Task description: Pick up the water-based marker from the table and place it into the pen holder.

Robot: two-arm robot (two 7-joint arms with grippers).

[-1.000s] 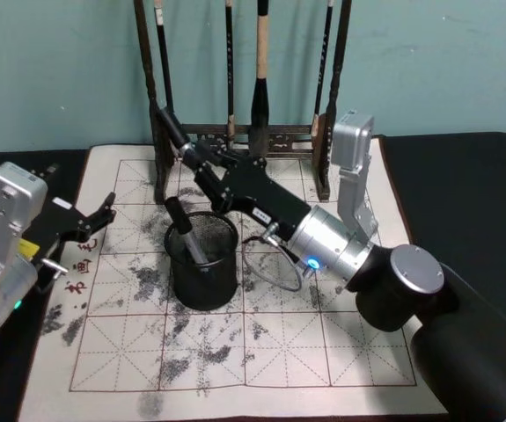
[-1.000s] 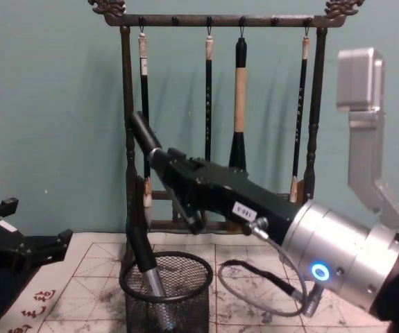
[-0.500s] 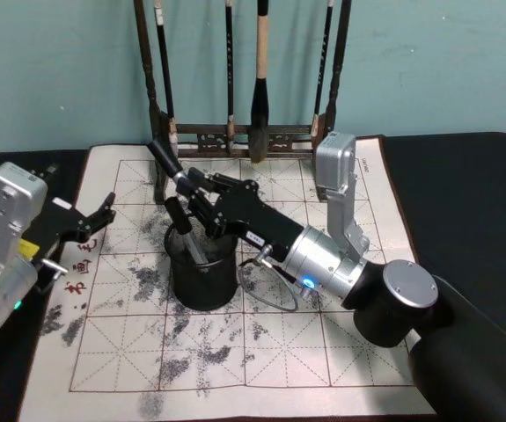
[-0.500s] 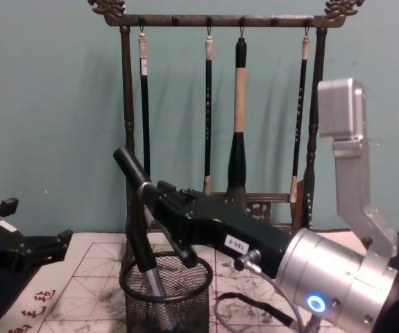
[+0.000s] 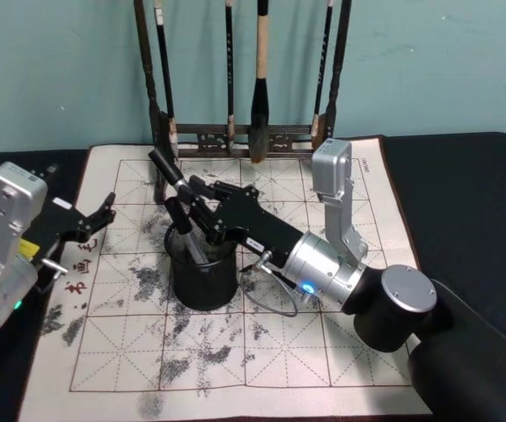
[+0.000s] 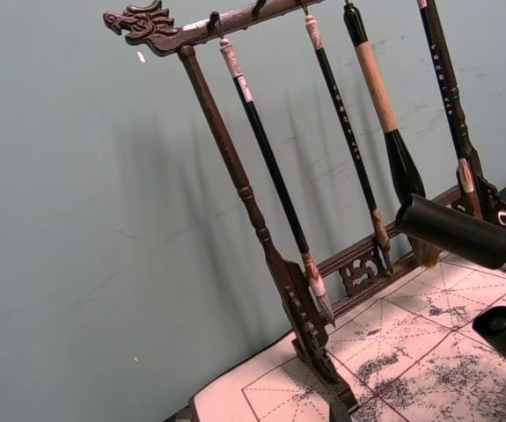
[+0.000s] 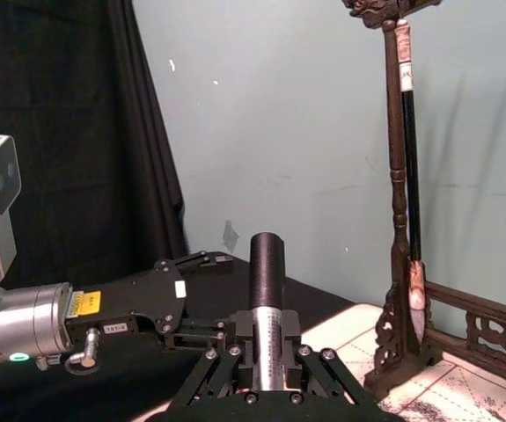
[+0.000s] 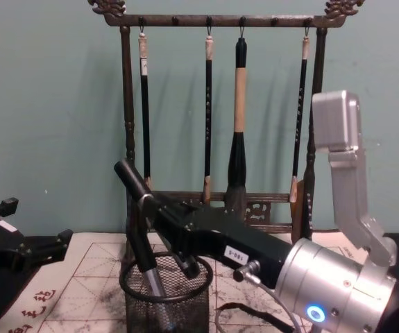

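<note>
Marker, a black-capped, silver-barrelled pen [image 5: 170,171], clamped aslant in right jaws [image 5: 189,190] over round black wire-mesh cup [image 5: 204,280] beside another pen; lower until well inside, then release; left jaws [image 5: 103,214] wide, idle far left.

Cloth [image 5: 235,352]: red characters along its left edge, too small to read.
Right arm label [image 8: 235,254]: print not legible.

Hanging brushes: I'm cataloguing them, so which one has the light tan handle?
The third brush from the left on the rack; the other three have black handles.
</note>
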